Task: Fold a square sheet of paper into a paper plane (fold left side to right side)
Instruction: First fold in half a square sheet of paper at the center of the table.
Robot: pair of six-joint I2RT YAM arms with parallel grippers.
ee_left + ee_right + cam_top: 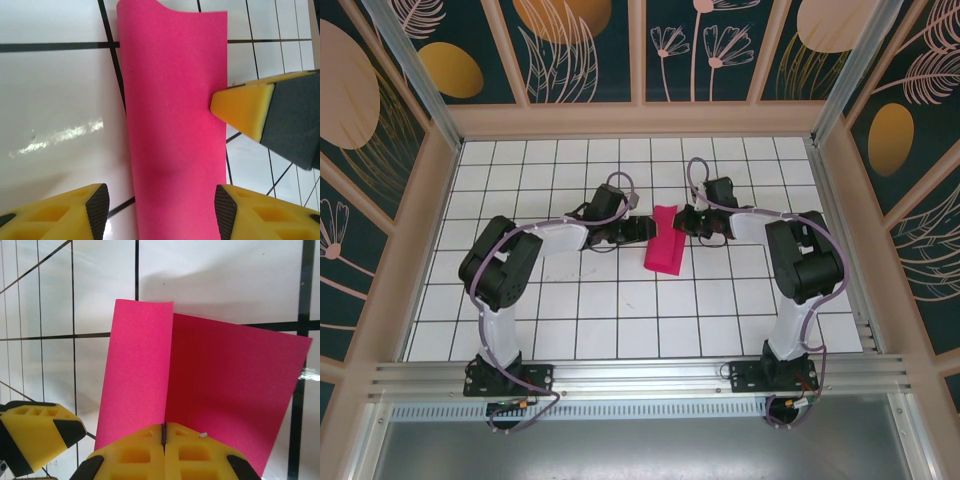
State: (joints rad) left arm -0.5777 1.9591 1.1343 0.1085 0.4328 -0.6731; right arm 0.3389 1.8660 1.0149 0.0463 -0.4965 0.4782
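square sheet of paper (662, 245) near table (570, 320) centre, folded over, uncreased. right gripper (164, 429) clenched, apparently on its edge; left gripper (161, 202) released. plane folds remain.

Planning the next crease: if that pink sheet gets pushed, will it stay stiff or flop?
Probably floppy: the pink sheet bends upward where the jaws of the right gripper pinch its edge. Likely light; the table looks glossy, so a push may slide it.

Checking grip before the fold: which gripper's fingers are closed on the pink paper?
The right gripper: its fingers pinch the folded magenta-pink paper sheet; the left gripper's stand apart, straddling it.
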